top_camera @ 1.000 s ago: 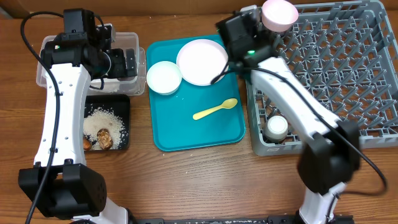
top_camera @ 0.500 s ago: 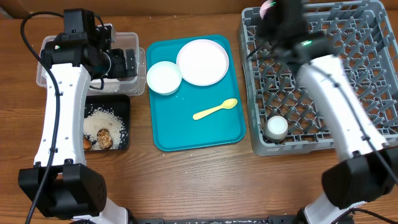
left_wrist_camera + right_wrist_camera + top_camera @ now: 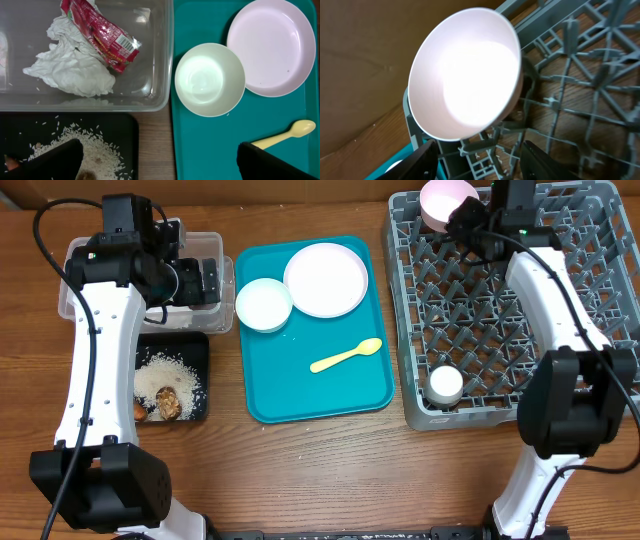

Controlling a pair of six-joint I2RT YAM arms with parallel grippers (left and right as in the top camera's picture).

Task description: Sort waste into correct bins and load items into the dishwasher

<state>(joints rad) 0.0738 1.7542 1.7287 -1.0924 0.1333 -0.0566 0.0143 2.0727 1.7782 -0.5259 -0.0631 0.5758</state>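
Note:
A light pink bowl (image 3: 447, 202) leans tilted in the far left corner of the grey dish rack (image 3: 520, 310). My right gripper (image 3: 470, 220) is open just beside it; in the right wrist view the bowl (image 3: 467, 70) lies ahead of the open fingers (image 3: 485, 160), not between them. A small white cup (image 3: 444, 385) stands in the rack's near left corner. My left gripper (image 3: 195, 280) hovers open and empty over the clear tub (image 3: 90, 255), which holds the red wrapper (image 3: 100, 37) and crumpled paper (image 3: 70, 70). The black tray (image 3: 195, 350) holds rice (image 3: 165, 370), the carrot (image 3: 140, 410) and a brown food piece (image 3: 168, 405).
The teal tray (image 3: 300, 390) between bins and rack carries a white plate (image 3: 325, 278), a white bowl (image 3: 263, 304) and the yellow spoon (image 3: 346, 356). A few rice grains lie under the rack's lattice (image 3: 580, 100). Bare wooden table runs along the front.
My right arm swung from the rack's left edge to over its far side. The bowl stays at the far left corner, now free of the open fingers. The left arm has not moved.

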